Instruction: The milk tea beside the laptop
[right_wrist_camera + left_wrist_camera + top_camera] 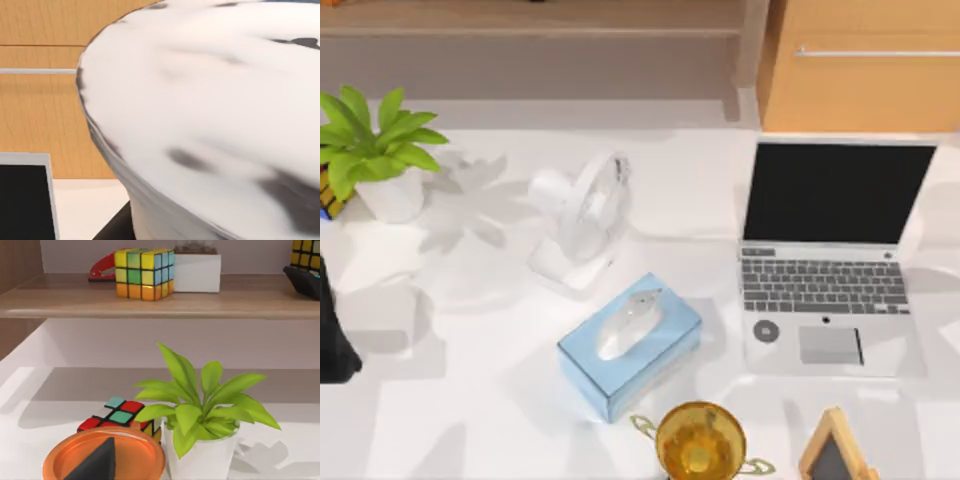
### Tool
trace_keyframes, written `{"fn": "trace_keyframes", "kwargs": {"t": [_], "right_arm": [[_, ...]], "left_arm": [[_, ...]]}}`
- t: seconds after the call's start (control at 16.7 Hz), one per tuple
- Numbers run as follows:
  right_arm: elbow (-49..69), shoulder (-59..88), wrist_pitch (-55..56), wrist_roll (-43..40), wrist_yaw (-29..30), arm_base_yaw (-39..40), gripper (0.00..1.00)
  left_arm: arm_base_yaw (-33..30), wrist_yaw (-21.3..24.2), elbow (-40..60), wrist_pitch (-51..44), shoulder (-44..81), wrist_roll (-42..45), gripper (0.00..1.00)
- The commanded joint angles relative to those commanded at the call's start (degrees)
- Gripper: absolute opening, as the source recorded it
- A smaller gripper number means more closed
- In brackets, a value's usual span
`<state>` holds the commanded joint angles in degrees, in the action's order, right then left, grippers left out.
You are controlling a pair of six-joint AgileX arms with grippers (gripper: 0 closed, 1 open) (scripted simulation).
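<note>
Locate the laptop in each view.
Top view: the laptop lies open on the right of the table, in front of the cabinet.
Right wrist view: a corner of its black screen, in front of that cabinet.
Left wrist view: faces the plant and shelf instead.
Shared landmark: the cabinet, in the top and right wrist views.

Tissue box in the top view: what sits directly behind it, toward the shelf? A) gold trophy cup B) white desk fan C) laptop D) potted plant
B: the white desk fan stands just behind the blue tissue box, while the potted plant is at the far left, the gold trophy cup is at the front edge and the laptop is off to the right.
</note>
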<state>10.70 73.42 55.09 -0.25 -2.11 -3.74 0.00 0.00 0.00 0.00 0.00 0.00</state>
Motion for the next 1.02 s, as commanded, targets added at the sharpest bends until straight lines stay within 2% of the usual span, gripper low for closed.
{"fn": "trace_keyframes", "kwargs": {"t": [0.3, 0.78, 1.02], "right_arm": [[-3.45, -3.18, -3.39, 0.92, 3.86, 3.87, 0.0], [-3.49, -2.96, -3.13, 1.02, 4.02, 3.87, 0.0], [-3.47, -0.75, 0.72, 0.93, 4.12, 3.83, 0.0]], "left_arm": [[0.0, 0.0, 0.0, 0.0, 0.0, 0.0, 1.0], [0.0, 0.0, 0.0, 0.0, 0.0, 0.0, 1.0], [0.0, 0.0, 0.0, 0.0, 0.0, 0.0, 1.0]]}}
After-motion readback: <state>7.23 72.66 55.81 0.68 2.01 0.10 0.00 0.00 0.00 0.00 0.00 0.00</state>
